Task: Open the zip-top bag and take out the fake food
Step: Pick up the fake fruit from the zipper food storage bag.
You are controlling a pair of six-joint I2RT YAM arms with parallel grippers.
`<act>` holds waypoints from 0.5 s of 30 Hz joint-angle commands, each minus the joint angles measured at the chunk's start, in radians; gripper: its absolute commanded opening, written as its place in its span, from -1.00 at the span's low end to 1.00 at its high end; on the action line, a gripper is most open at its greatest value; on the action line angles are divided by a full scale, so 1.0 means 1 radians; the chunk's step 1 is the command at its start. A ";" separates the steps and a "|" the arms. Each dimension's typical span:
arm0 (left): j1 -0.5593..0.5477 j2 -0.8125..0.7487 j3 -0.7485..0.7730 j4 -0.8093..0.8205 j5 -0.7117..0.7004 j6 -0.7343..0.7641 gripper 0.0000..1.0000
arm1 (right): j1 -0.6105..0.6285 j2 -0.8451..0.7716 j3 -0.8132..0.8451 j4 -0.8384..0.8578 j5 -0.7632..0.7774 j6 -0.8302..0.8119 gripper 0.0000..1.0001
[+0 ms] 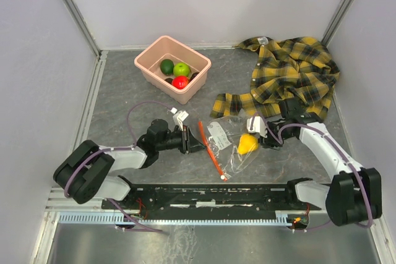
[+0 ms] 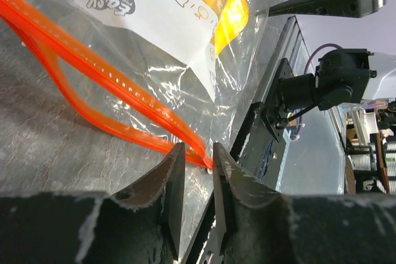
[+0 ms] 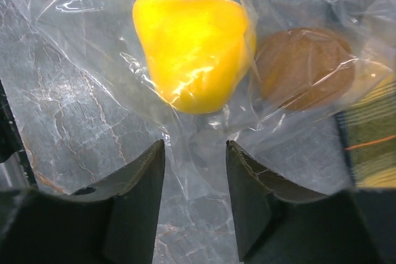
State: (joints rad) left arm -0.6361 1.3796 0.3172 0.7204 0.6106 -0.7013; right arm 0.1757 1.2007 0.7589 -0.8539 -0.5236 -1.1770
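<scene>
The clear zip-top bag (image 1: 228, 140) lies on the table between my grippers, its orange-red zip strip (image 1: 211, 146) on its left side. A yellow fruit (image 1: 247, 143) is inside it. The right wrist view shows that yellow fruit (image 3: 192, 47) and a brown fruit (image 3: 303, 66) inside the plastic. My left gripper (image 1: 197, 140) is at the strip. In the left wrist view its jaws (image 2: 198, 148) stand a narrow gap apart, with the strip (image 2: 93, 69) running just past the tips. My right gripper (image 1: 262, 135) is open, with bag plastic lying between its jaws (image 3: 195, 145).
A pink tub (image 1: 151, 54) at the back holds a dark green fruit (image 1: 167, 66), a light green fruit (image 1: 182, 69) and a red fruit (image 1: 180, 82). A yellow-and-black plaid shirt (image 1: 291, 72) lies at the back right, touching the bag. A black rail (image 1: 210, 196) runs along the near edge.
</scene>
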 commanded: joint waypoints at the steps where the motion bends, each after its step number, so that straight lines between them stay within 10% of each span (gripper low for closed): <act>1: -0.011 -0.068 -0.019 -0.037 -0.045 0.094 -0.36 | -0.012 -0.099 -0.005 -0.003 -0.082 -0.041 0.14; 15: -0.107 -0.322 -0.191 0.035 -0.348 0.394 -0.04 | -0.011 -0.011 0.114 -0.187 -0.207 -0.438 0.51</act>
State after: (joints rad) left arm -0.7048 1.0828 0.1604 0.6231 0.3481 -0.4881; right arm 0.1677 1.1431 0.7982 -0.9527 -0.6762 -1.4021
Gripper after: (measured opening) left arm 0.459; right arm 0.728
